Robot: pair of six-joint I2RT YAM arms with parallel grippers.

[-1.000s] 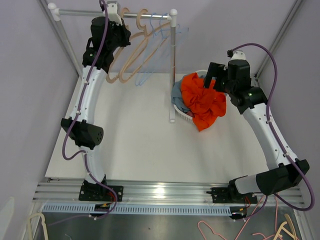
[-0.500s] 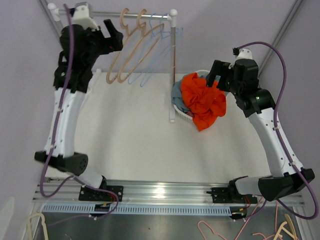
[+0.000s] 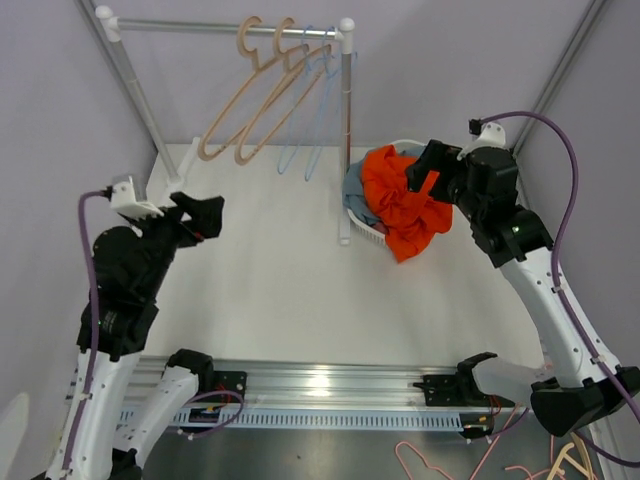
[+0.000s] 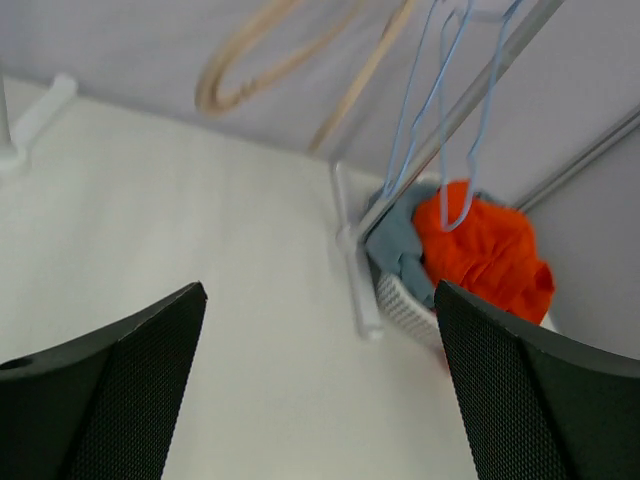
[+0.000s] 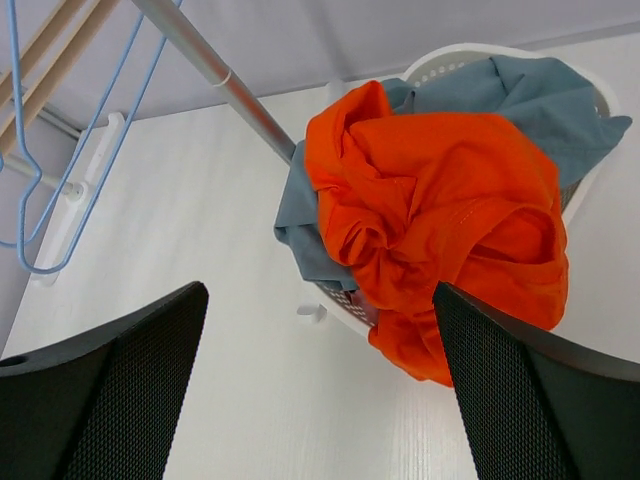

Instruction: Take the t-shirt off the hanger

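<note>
Top view: the hangers (image 3: 262,90) hang bare on the rail (image 3: 200,27), and the orange t-shirt (image 3: 405,205) lies heaped in the basket (image 3: 362,232), so I judge the job done.

Left wrist: the left gripper (image 4: 318,300), jaws apart, holds nothing.

Right wrist: the right gripper (image 5: 320,300), jaws spread, hovers near the shirt. I'd withdraw upward, avoiding snags.

A white basket (image 3: 366,231) sits beside the rack's post (image 3: 346,130).

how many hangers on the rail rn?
4. Two tan ones hang near the middle of the rail; two blue wire ones hang just right of them, by the end post. The blue ones overlap, so another could be hidden.
</note>
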